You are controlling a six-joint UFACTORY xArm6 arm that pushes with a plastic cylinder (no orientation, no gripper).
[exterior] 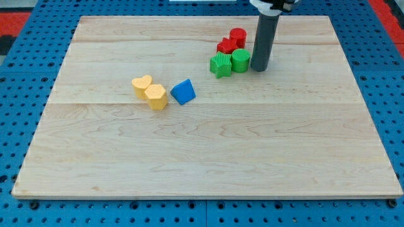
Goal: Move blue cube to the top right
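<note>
The blue cube (183,92) lies near the middle of the wooden board (208,164), slightly left of centre. My tip (259,68) is down on the board at the upper right, far from the blue cube. It stands just right of the green round block (240,60), close to or touching it. The rod rises from the tip to the view's top edge.
A green star block (221,65) sits left of the green round one. A red star block (226,46) and a red round block (238,37) sit just above them. A yellow heart (142,85) and a yellow hexagonal block (156,96) lie left of the blue cube.
</note>
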